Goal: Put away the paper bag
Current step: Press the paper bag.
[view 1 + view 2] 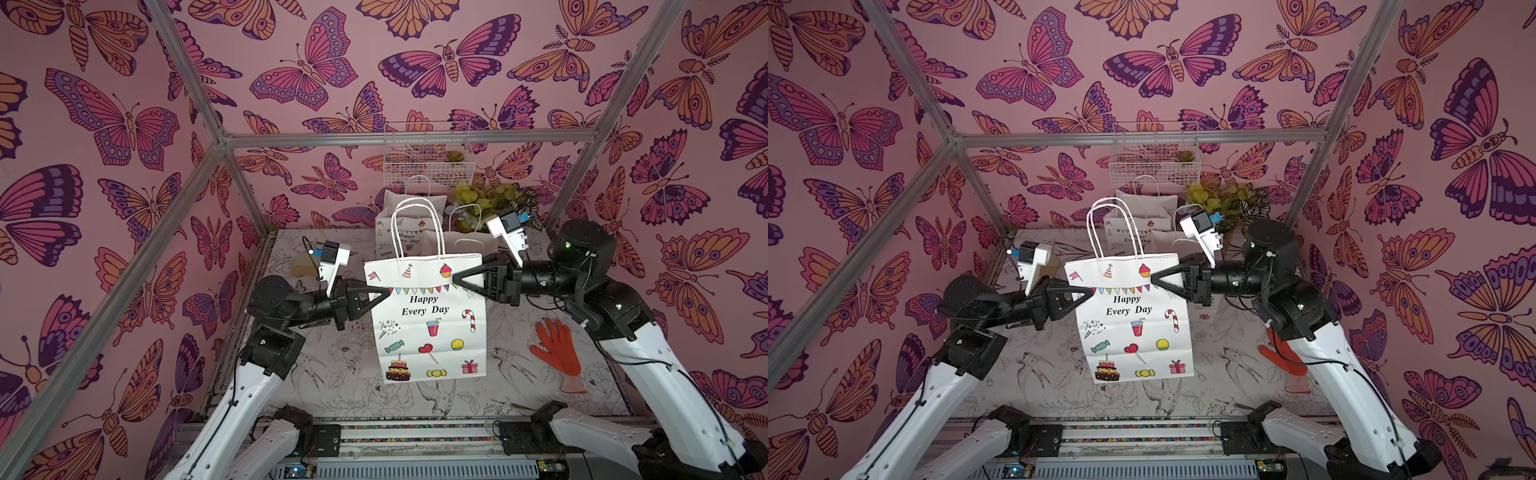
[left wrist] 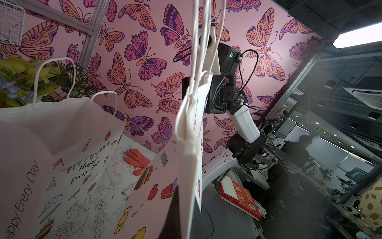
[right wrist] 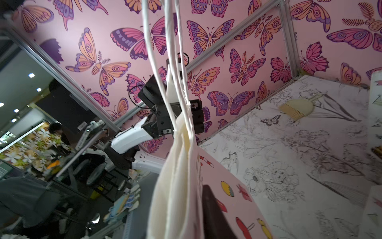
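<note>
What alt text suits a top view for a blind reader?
A white paper bag printed "Happy Every Day" is held upright, the left tool and right tool at its upper side edges. An orange glove lies on the table.

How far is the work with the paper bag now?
Done: paper bag is flat and raised above the table. In hand: left gripper pinches one top corner, right gripper sits at the other. Remaining: probably placing it by the bags at the back.
</note>
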